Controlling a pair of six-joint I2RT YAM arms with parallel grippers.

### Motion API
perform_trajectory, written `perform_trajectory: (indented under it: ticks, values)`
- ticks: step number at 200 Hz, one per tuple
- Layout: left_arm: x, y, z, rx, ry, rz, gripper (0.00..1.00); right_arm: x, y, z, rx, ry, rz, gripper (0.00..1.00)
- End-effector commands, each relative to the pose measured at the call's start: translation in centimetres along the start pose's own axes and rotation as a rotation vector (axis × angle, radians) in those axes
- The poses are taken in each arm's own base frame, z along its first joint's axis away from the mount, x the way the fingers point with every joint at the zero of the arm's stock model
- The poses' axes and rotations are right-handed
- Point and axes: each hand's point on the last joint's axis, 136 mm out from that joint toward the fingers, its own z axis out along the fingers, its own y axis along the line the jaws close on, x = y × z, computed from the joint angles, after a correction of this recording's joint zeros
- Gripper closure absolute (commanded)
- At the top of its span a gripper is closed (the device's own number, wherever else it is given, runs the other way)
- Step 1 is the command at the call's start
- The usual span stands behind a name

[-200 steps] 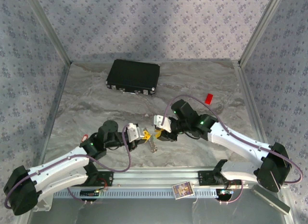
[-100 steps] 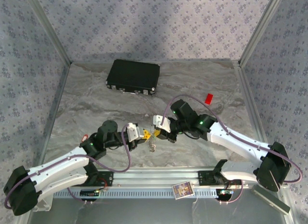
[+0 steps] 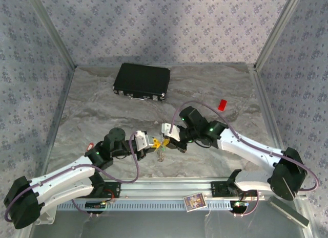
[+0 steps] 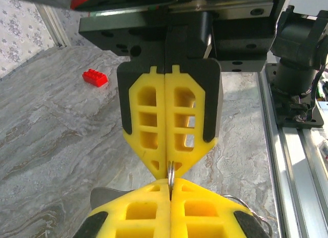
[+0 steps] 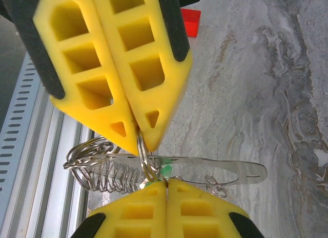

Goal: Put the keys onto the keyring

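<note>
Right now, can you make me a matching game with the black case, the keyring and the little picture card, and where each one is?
Things:
1. black case
2. keyring
3. picture card

Places:
A. on the metal rail at the near edge
B. pinched between the left hand and the right hand
C. at the back of the table

Pairs: 1-C, 2-B, 3-A

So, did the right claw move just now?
Yes. The right gripper slid a little left, away from the red block, meeting the left gripper.
</note>
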Motion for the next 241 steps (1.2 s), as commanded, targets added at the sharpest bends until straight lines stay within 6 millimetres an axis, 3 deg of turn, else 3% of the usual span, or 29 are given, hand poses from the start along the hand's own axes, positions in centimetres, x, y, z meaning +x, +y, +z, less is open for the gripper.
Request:
perform_trajectory:
  ticks: [1,20,46,66,107,167,215,230,241]
  values:
    - [-2.2,-0.3,-0.3,0.011,-0.088,0.024,1.00,-0.6,0.5,0.0,-0.030,-0.001,-0.011,1.00]
    - [-2.1,-0.3,-0.3,0.013,-0.086,0.022,1.00,-0.8,0.4,-0.3,-0.020,-0.006,-0.012,1.00]
    - [-1.9,-0.3,-0.3,0.014,-0.084,0.019,1.00,-0.9,0.3,-0.8,0.009,-0.024,-0.019,0.82]
    - [-1.9,-0.4,-0.3,0.014,-0.086,0.018,1.00,-0.8,0.5,-1.0,0.012,-0.038,-0.019,0.76]
    - [-2.0,-0.4,-0.2,0.020,-0.092,0.017,1.00,-1.4,1.0,-1.2,-0.003,-0.072,-0.025,0.74]
    - [-2.0,-0.5,0.0,0.030,-0.092,0.014,1.00,-2.0,0.8,-0.9,-0.003,-0.096,-0.030,0.80]
    - [-1.9,-0.1,0.1,0.007,-0.079,0.014,1.00,-2.1,0.8,-0.9,-0.006,-0.097,-0.030,1.00]
    - [-1.7,0.1,0.0,-0.003,-0.061,0.011,0.84,-2.2,0.8,-1.1,-0.002,-0.086,-0.038,1.00]
    - [-1.6,0.2,0.0,-0.003,-0.043,0.012,0.80,-2.3,0.7,-1.3,0.005,-0.076,-0.049,1.00]
